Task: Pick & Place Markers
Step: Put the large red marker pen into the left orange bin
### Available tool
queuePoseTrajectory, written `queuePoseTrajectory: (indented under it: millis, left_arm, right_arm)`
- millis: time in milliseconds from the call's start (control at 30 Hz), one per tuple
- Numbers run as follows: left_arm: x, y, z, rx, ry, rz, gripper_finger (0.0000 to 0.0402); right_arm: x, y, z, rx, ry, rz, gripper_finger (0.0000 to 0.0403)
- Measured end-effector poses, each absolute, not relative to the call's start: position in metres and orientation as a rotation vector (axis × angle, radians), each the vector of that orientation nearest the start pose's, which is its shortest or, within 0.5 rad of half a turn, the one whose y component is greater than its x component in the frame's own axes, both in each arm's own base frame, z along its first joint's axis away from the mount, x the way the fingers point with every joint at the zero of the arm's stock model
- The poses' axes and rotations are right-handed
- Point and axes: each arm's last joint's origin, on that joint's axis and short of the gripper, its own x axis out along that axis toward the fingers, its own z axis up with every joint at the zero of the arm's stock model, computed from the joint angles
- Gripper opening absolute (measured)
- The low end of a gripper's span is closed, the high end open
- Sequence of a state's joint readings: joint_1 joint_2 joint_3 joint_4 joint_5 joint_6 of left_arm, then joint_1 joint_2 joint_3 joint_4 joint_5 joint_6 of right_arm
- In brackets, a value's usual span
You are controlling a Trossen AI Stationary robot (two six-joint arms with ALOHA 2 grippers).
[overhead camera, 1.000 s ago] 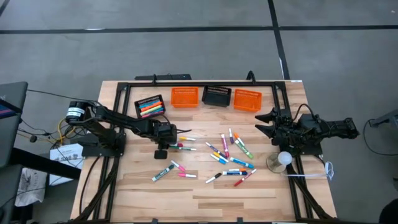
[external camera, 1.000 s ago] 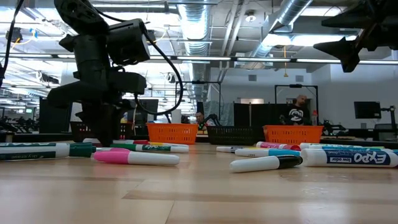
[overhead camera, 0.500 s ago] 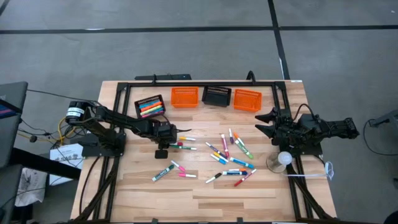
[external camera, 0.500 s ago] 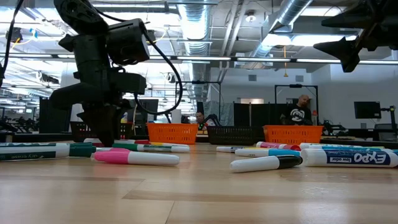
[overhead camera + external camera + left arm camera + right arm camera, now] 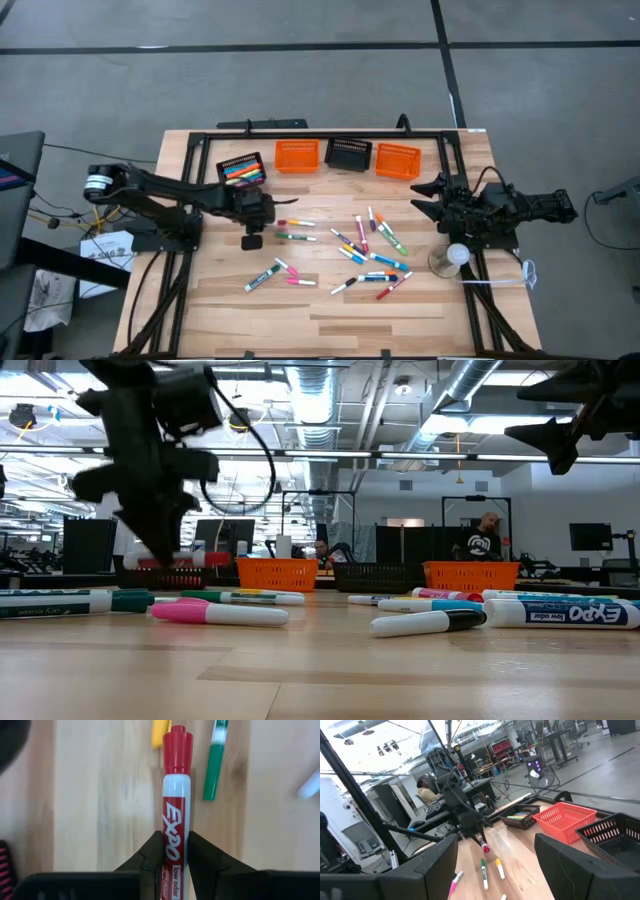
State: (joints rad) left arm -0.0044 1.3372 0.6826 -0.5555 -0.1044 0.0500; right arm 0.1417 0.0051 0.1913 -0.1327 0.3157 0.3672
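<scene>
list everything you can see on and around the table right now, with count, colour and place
red marker: one, red cap, white barrel, held above the table
loose markers: about twenty, mixed colours, scattered mid table
black basket of markers: one, far left of the basket row
orange baskets: two, far edge
empty black basket: one, between the orange ones
table: one, light wood
people: at least two, one in a dark top, one in a light top, in the room behind
left pincer: shut on the red marker
right pincer: open, waiting at the right edge
</scene>
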Motion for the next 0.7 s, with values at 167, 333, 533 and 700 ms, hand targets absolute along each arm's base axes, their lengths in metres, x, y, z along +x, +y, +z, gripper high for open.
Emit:
queuePoseTrajectory:
  millis: [167,333,533,700]
  left_arm:
    - [0.215,0.002,0.193,0.030,1.080,0.103,0.0066]
    - [0.210,0.001,0.216,-0.074,0.909,0.121,0.0066]
    - [0.220,0.001,0.243,-0.138,0.620,0.099,0.0066]
    - [0.231,0.006,0.260,-0.153,0.404,0.104,0.0066]
  right_arm:
    - [0.081,0.002,0.216,0.382,-0.101,-0.159,0.0254]
    - [0.081,0.002,0.216,0.382,-0.101,-0.159,0.0254]
    - [0.081,0.002,0.219,0.390,-0.132,-0.154,0.0254]
    - [0.080,0.002,0.225,0.403,-0.193,-0.142,0.0254]
